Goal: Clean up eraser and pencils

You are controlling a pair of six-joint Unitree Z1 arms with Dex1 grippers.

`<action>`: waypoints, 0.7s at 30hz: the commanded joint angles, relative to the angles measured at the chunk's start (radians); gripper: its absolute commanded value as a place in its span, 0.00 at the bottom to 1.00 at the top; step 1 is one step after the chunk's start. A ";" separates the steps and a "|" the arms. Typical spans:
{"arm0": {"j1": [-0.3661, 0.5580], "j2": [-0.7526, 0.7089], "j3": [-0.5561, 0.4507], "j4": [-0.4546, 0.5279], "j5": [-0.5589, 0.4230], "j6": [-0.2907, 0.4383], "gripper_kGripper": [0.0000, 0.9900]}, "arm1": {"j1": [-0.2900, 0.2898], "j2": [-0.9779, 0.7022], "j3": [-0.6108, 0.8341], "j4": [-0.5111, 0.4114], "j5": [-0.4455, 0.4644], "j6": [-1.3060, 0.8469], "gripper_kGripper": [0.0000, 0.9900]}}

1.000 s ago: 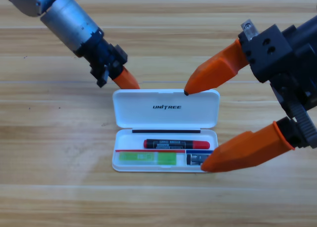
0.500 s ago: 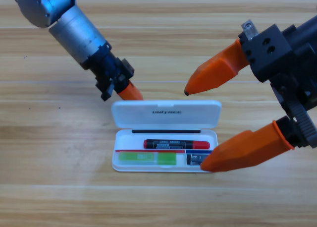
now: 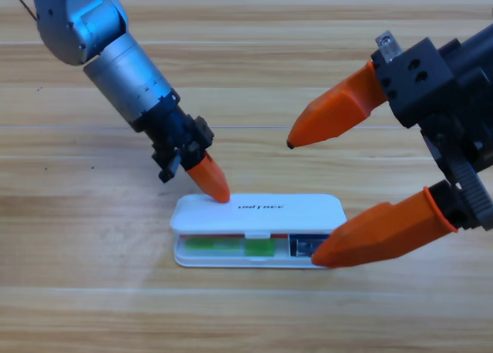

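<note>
The white case (image 3: 231, 261) lies at the table's middle with its lid (image 3: 293, 214) lowered almost flat over the tray. My left gripper (image 3: 216, 186) is shut, and its orange tip presses on the lid's left end. Through the narrow front gap I see the green pencil (image 3: 231, 247) and, at the right end, the dark eraser (image 3: 306, 248). The lid hides the black pencil. My right gripper (image 3: 303, 203) stands wide open at the right. One jaw is above the lid's far edge and the other is at the case's front right corner.
The left arm's grey body (image 3: 115, 52) slants in from the upper left. The bulky black right gripper body (image 3: 447, 99) fills the right side. Bare wooden table (image 3: 92, 291) surrounds the case.
The left gripper has moved down and to the right, pushing the lid from upright to almost shut over the tray. The black pencil is now covered. The right gripper has not moved.
</note>
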 commanded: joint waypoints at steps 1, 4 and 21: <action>-0.059 0.008 0.048 -0.028 0.023 -0.005 0.00 | -0.007 0.016 0.016 -0.007 0.012 0.004 0.97; -0.069 0.008 0.061 -0.045 0.035 -0.012 0.00 | -0.007 0.016 0.018 -0.007 0.012 0.004 0.97; -0.123 0.004 0.141 -0.133 0.112 -0.040 0.00 | -0.007 0.023 0.018 -0.007 0.012 0.006 0.97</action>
